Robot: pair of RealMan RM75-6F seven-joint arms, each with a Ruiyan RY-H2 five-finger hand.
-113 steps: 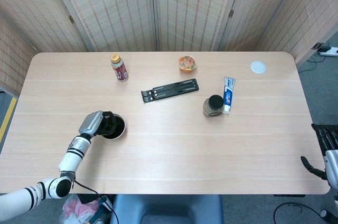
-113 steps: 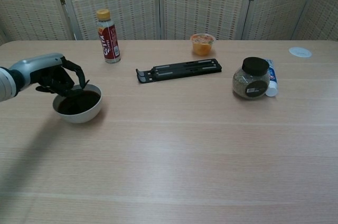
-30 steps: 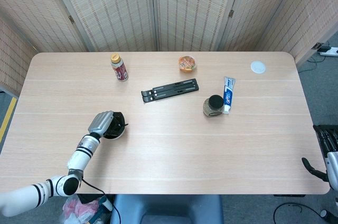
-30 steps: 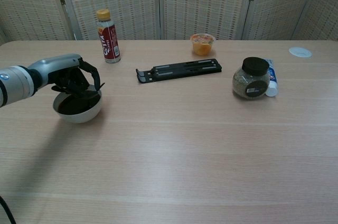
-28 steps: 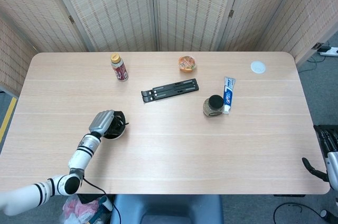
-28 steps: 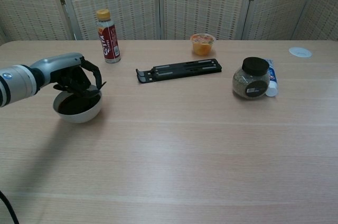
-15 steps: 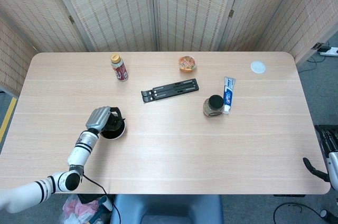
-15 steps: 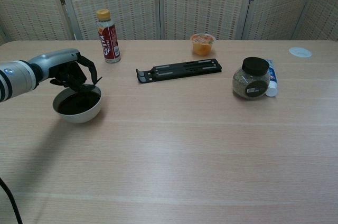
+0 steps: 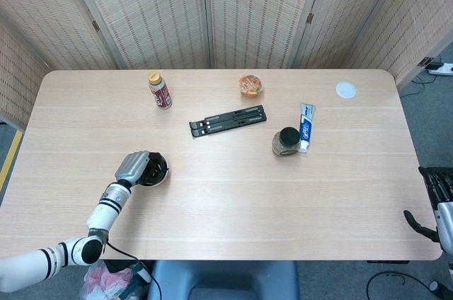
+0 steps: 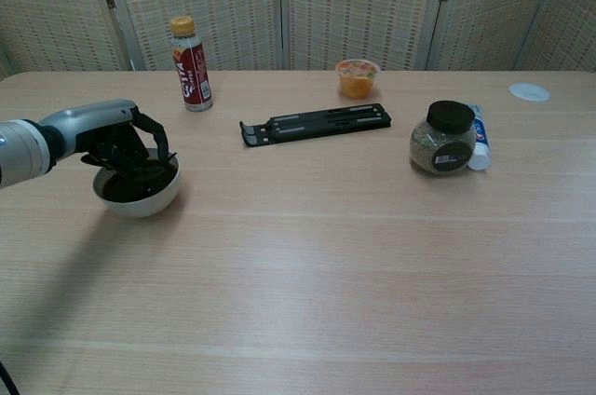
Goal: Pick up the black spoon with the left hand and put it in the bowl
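Observation:
A white bowl [image 9: 159, 175] [image 10: 140, 202] with a dark inside stands on the left part of the table. My left hand [image 9: 134, 167] [image 10: 119, 143] hangs over its left rim, its dark fingers curled down into the bowl. The black spoon [image 10: 169, 160] is pinched in those fingers and mostly hidden by them. Only a short dark tip shows at the bowl's right rim. It blends with the bowl's dark inside. My right hand [image 9: 433, 204] sits off the table's right edge in the head view, fingers apart and holding nothing.
A red-labelled bottle [image 9: 160, 90] [image 10: 189, 64] stands behind the bowl. A black folding stand [image 9: 228, 121] [image 10: 317, 122] lies mid-table. An orange cup [image 9: 251, 85], a dark-lidded jar [image 9: 285, 141], a toothpaste tube [image 9: 306, 125] and a white lid [image 9: 345, 89] lie further right.
Half a second ago my left hand was raised above the bowl's back rim with the spoon; it has now come down and slightly nearer, its fingers dipping into the bowl. The right hand has barely moved.

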